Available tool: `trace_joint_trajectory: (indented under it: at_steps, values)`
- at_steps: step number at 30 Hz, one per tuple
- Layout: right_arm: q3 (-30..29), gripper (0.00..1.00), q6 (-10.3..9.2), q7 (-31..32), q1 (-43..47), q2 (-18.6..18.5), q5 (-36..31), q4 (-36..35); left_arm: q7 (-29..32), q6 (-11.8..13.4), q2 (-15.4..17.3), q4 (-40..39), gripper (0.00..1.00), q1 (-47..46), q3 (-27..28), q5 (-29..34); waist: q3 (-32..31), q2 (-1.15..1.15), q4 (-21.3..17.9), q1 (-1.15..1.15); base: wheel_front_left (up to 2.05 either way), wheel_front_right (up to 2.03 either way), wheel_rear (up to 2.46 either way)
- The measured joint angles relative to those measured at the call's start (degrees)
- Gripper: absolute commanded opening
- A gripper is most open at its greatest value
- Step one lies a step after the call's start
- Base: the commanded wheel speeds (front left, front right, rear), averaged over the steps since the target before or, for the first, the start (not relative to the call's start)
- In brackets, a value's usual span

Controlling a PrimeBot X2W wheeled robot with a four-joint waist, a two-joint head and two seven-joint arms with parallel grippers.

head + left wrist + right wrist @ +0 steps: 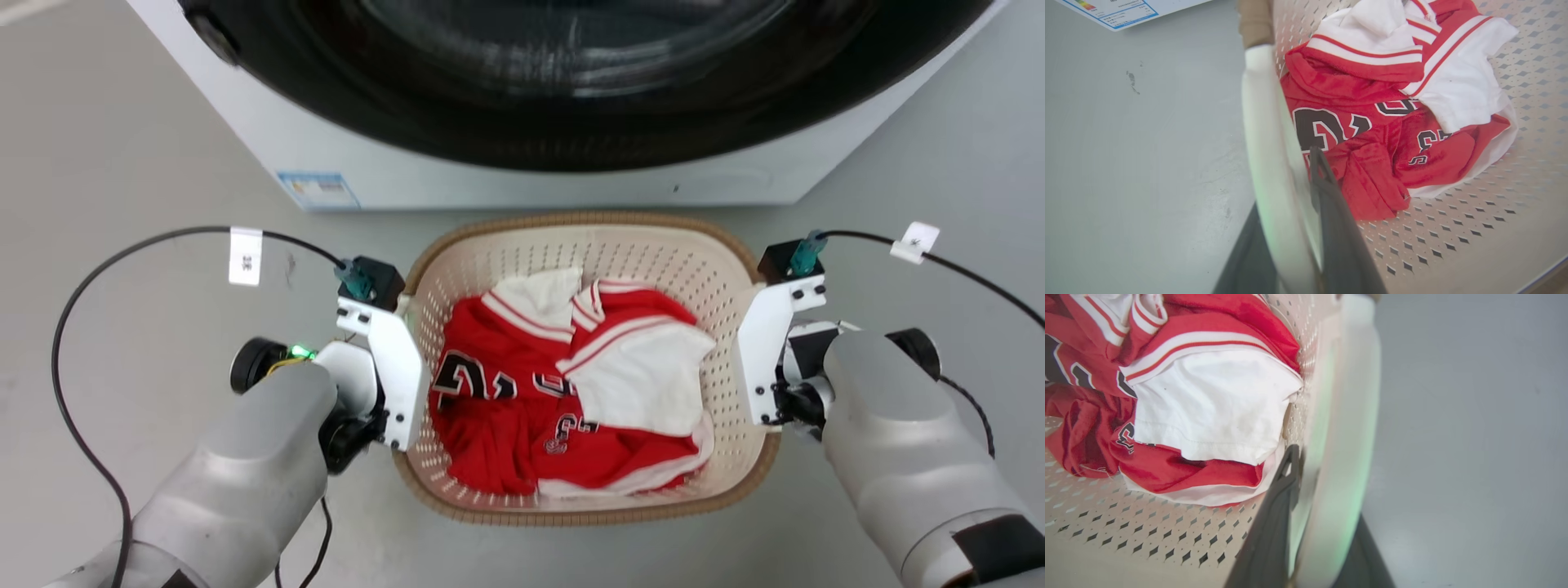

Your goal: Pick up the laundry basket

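Observation:
The laundry basket (588, 220) is being lifted off the grey floor, cream with perforated walls and a brown rim. Inside lies a red jersey (498, 425) with white cloth (645, 376) on top. My left gripper (406, 363) is at its left side and my right gripper (747, 363) at its right side. In the left wrist view, the white handle (1261, 122) runs between my left gripper's (1286, 183) dark fingers (1331, 212), which are shut on it. In the right wrist view, the other handle (1347, 416) is clamped the same way by my right gripper (1327, 486).
A white washing machine (326, 155) with a dark round door (571, 73) stands just beyond the basket. Black cables (98, 278) loop over the floor beside both arms. Bare grey floor (122, 122) lies to the left and right.

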Motion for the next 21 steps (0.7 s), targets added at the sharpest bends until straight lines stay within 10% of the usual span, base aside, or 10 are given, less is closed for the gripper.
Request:
trace_joint_trajectory:
  at_steps: [21]
  values:
    - [10.06, 0.00, 0.01, 9.07, 6.61, 0.29, 9.69, -1.81, 8.32, 0.02, 4.39, -3.35, 0.00, 5.32, -9.59, -13.60, -19.54, 0.00, -1.49, -0.01, 0.00, 0.00, 0.00]
